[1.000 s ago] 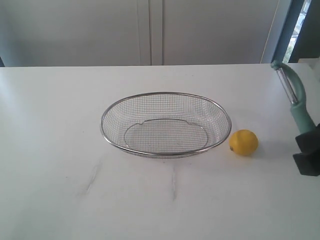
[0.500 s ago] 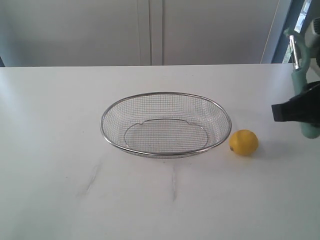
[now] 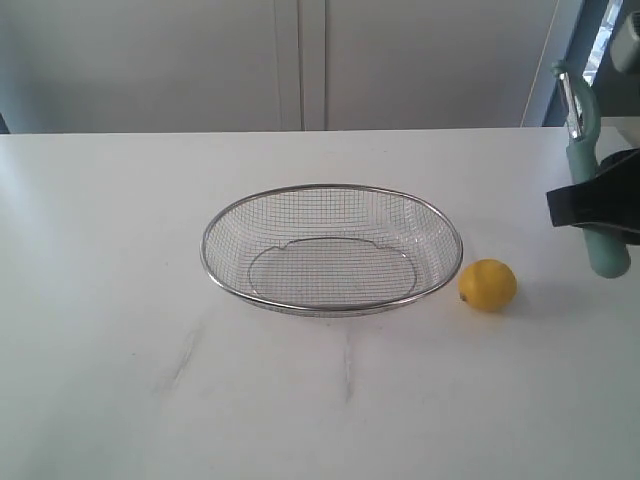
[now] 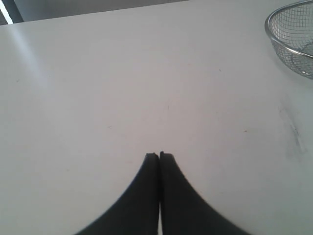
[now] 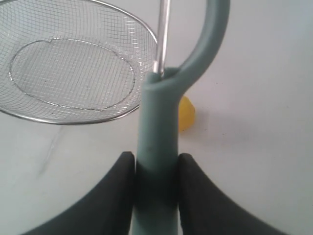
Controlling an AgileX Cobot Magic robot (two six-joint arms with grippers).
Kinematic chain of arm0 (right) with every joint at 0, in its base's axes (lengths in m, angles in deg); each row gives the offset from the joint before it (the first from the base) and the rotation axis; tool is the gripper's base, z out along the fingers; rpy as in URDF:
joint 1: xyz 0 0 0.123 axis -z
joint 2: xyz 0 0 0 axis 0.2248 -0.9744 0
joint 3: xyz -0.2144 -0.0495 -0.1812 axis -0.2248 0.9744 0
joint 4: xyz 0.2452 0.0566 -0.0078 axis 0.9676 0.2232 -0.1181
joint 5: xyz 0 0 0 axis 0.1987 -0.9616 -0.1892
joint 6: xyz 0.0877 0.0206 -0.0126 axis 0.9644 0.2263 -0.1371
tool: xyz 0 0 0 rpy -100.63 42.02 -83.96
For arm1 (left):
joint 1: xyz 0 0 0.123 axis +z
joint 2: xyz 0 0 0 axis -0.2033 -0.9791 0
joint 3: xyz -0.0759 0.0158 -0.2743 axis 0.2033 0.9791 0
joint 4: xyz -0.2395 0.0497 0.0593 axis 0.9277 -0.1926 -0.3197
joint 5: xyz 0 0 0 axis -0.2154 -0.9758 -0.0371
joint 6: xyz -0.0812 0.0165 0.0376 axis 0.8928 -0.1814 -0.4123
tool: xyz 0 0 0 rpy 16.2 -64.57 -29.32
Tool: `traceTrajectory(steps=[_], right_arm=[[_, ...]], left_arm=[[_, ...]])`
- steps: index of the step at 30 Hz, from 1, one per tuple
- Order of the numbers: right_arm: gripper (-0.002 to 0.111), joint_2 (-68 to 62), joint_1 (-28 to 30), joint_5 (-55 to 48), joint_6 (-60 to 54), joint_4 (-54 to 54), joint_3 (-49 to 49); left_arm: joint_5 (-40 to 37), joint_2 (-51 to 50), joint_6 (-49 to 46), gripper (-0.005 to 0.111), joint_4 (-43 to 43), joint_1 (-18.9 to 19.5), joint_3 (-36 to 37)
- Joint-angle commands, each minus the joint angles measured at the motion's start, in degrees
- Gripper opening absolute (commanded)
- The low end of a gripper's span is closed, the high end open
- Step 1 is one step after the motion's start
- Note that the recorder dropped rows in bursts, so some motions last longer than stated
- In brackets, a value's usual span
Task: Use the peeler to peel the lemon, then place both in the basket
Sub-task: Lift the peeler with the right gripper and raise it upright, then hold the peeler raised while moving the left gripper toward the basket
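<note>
Right tool (image 5: pixel 156 159), clamped on peeler (image 3: pixel 583 150), had risen higher over table (image 3: pixel 120 300); lemon (image 3: pixel 488 285) untouched, unpeeled. Left tool (image 4: pixel 159 155) closed, empty. Peeling not begun

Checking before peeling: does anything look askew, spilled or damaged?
Nothing stands out: the basket sits empty, the lemon lies whole beside it, the right gripper holds the peeler by its handle. Only faint streaks mark the table.

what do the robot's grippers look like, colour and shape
Both are plain matte black. The left gripper has two smooth fingers, broad at the base, curving in to narrow squared tips. The right gripper has fingers of the same curved black form. No cables or markings show.
</note>
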Motion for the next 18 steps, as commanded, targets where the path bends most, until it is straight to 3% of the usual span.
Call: traceTrajectory(steps=[1, 7, 18], right_arm=[[0.0, 0.1, 3.4, -0.5, -8.4, 7.6, -0.8], [0.0, -0.1, 4.6, -1.3, -14.9, 14.8, -0.8], [0.0, -0.1, 4.6, 2.0, -14.8, 15.2, -0.7]], left_arm=[[0.7, 0.3, 0.0, 0.0, 0.7, -0.3, 0.4], [0.8, 0.3, 0.0, 0.0, 0.7, -0.3, 0.4], [5.7, 0.3, 0.0, 0.0, 0.7, -0.3, 0.4]])
